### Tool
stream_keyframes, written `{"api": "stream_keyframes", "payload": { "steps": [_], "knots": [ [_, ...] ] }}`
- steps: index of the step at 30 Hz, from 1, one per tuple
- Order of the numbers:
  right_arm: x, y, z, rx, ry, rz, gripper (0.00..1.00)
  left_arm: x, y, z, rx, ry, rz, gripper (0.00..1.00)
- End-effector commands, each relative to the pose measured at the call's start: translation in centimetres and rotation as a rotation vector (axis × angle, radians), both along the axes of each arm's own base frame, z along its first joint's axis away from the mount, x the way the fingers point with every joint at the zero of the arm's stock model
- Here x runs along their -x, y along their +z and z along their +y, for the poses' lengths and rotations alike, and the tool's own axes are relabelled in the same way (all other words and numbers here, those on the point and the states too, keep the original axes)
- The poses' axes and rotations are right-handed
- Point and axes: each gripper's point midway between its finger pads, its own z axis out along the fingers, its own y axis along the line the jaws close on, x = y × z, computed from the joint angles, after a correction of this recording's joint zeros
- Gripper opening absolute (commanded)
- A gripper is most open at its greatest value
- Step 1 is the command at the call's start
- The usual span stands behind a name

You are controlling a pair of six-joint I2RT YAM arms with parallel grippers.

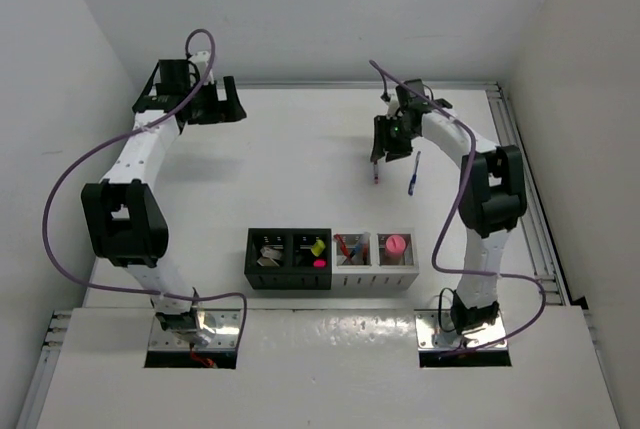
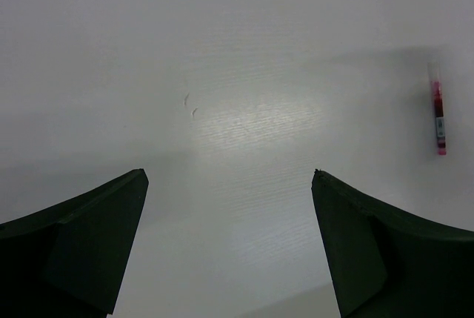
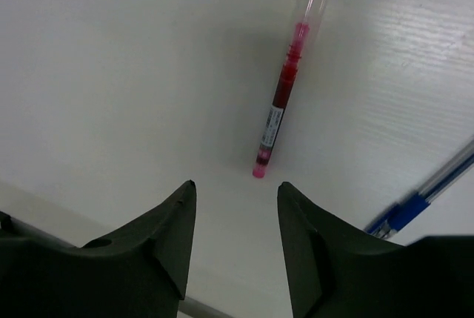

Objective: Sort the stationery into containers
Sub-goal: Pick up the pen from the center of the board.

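A thin red pen (image 3: pixel 278 114) with a clear cap lies on the white table just ahead of my right gripper (image 3: pixel 235 184), which is open and empty, its tips short of the pen's end. In the top view the right gripper (image 1: pixel 390 144) hovers over the red pen (image 1: pixel 376 171). A blue pen (image 1: pixel 413 174) lies just to its right and also shows in the right wrist view (image 3: pixel 422 199). My left gripper (image 1: pixel 215 104) is open and empty at the far left back; its wrist view (image 2: pixel 229 177) shows the red pen (image 2: pixel 437 110) far off.
Four small bins stand in a row near the front. The left black bin (image 1: pixel 268 257) holds pale erasers, the second black bin (image 1: pixel 310 257) yellow and pink highlighters. One grey bin (image 1: pixel 352 261) holds pens, the other (image 1: pixel 396 261) a pink-capped glue stick. Walls close in the table's back and sides.
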Motion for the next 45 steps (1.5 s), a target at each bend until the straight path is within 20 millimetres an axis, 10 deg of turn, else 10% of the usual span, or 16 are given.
{"api": "stream_keyframes", "payload": {
  "steps": [1, 25, 33, 41, 45],
  "knots": [
    [-2.5, 2.3, -0.2, 0.009, 0.000, -0.063, 0.48, -0.1, -0.2, 1.3, 0.013, 0.035, -0.006, 1.00],
    [-6.7, -6.1, -2.0, 0.256, 0.043, 0.042, 0.40, -0.1, -3.4, 3.5, 0.004, 0.086, 0.080, 1.00],
    [-6.9, -7.3, -1.5, 0.292, 0.078, 0.068, 0.36, 0.1, -4.4, 4.3, -0.001, 0.089, 0.127, 1.00],
    [-5.2, -7.9, -1.3, 0.292, 0.104, 0.115, 0.00, 0.2, -4.9, 4.4, 0.013, 0.068, 0.163, 1.00],
    [-5.1, -4.8, 0.0, 0.216, 0.157, 0.064, 0.00, 0.3, -4.7, 3.6, 0.042, 0.026, 0.132, 1.00]
  ]
}}
